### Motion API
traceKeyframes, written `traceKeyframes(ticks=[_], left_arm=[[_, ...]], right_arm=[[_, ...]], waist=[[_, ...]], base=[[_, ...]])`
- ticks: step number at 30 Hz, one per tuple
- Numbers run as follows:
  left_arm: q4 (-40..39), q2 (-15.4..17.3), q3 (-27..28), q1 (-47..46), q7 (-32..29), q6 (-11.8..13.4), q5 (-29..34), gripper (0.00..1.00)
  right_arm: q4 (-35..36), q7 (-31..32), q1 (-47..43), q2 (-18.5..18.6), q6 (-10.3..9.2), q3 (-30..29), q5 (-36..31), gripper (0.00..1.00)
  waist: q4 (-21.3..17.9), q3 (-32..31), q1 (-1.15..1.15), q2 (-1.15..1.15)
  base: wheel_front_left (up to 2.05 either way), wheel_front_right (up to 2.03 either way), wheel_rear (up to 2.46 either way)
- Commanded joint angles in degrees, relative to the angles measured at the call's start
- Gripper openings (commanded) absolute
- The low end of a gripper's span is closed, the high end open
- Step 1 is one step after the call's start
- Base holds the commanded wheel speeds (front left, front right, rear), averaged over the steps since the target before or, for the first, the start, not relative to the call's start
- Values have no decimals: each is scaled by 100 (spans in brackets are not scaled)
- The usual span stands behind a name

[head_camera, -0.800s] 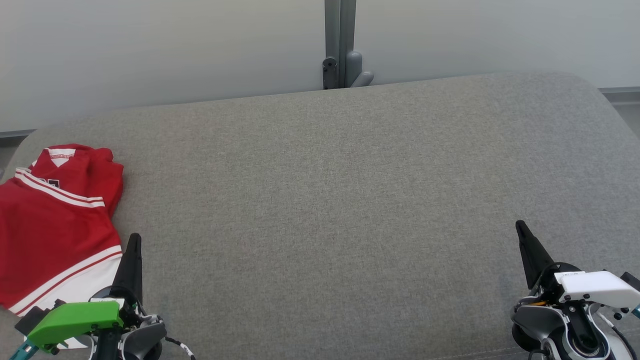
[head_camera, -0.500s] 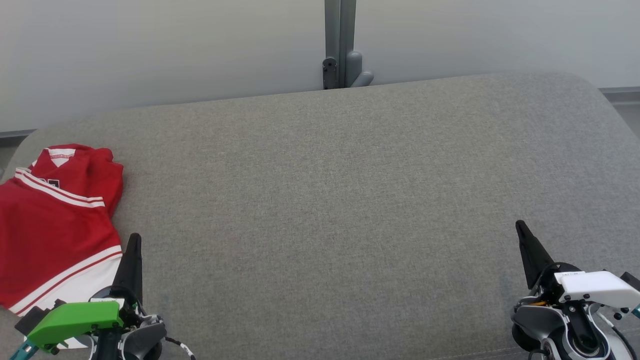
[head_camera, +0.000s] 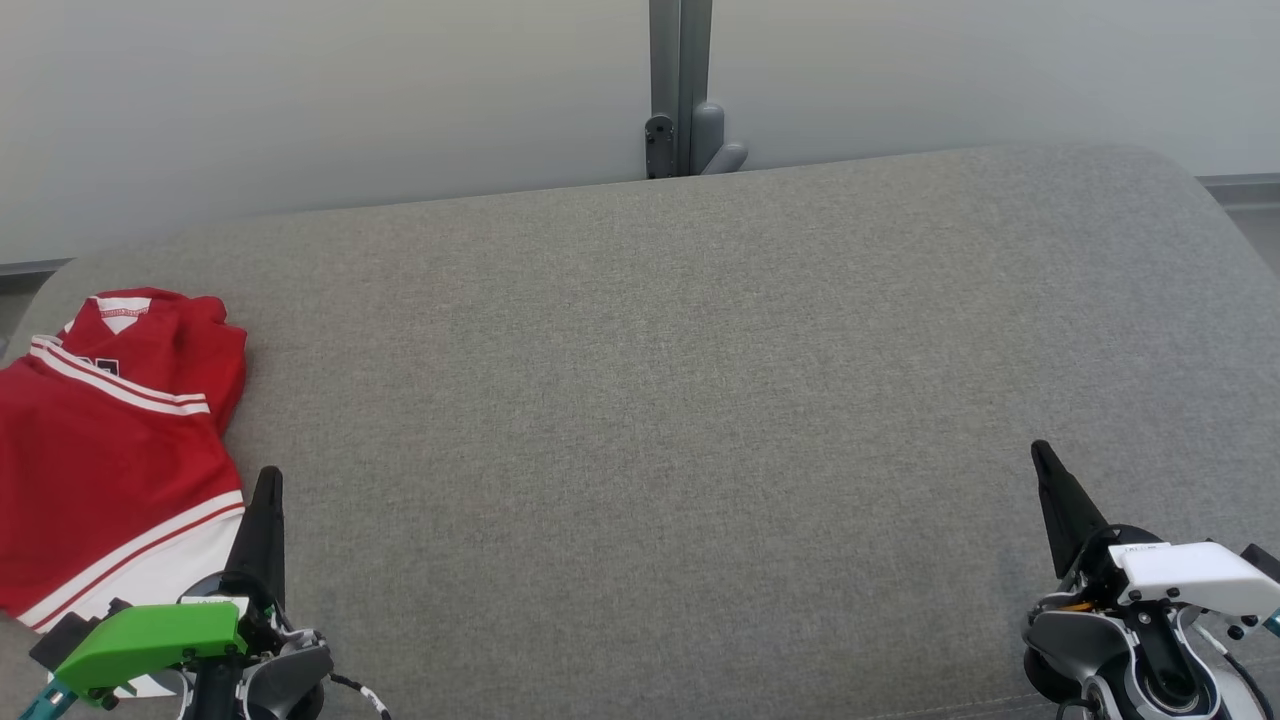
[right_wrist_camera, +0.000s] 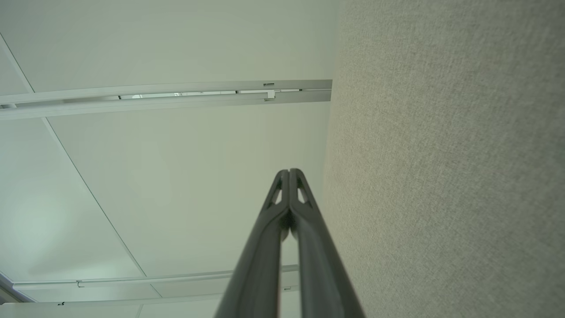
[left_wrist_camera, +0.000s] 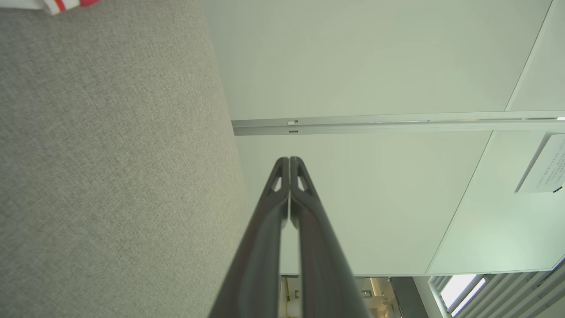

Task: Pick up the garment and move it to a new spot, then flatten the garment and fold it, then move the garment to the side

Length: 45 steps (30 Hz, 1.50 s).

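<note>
So the folded red jersey with white stripes (head_camera: 100, 450) sits way over at 9 o'clock on the grey woven-fabric cushion (head_camera: 650, 400), right by its edge. Left gripper (head_camera: 267, 478) at 7 o'clock, just beside the hem, fingers pressed together, holding nothing. Right gripper (head_camera: 1042, 455) at 5 o'clock, same deal, well apart from it.

Red garment (head_camera: 100, 440) with white stripes and white hem, grey woven surface (head_camera: 650, 400), green-capped left tool (head_camera: 266, 478), white-capped right tool (head_camera: 1041, 452)
</note>
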<state>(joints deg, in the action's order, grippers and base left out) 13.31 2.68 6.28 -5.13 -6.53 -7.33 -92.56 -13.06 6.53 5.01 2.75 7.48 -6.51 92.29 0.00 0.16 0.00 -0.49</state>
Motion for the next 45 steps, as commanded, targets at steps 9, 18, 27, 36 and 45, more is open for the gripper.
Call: traceKeyframes(ticks=[9, 18, 27, 36, 45], left_arm=[[43, -20, -83, 113, 103, 7, 11, 100], [15, 35, -251, 194, 341, 7, 285, 100], [13, 109, -293, 257, 582, 113, 1159, 100], [-53, 160, -299, 337, 794, 156, 2369, 100], [-142, 193, -367, 449, 983, 126, 3609, 100]], right_arm=[[-49, -122, -102, -25, 0, 69, -41, 100], [61, -348, -167, -19, 0, 106, -641, 100], [362, -580, -214, -13, 1, 207, -2119, 100], [625, -791, -257, 42, 1, 468, -3651, 100], [669, -981, -298, 31, 1, 442, -4797, 100]], waist=[[0, 1, 0, 2], [8, 6, 0, 5], [32, 6, 0, 8], [57, -4, 0, 12], [63, -9, 0, 16]], base=[[0, 0, 0], [0, 0, 0], [0, 0, 0], [0, 0, 0], [0, 0, 0]])
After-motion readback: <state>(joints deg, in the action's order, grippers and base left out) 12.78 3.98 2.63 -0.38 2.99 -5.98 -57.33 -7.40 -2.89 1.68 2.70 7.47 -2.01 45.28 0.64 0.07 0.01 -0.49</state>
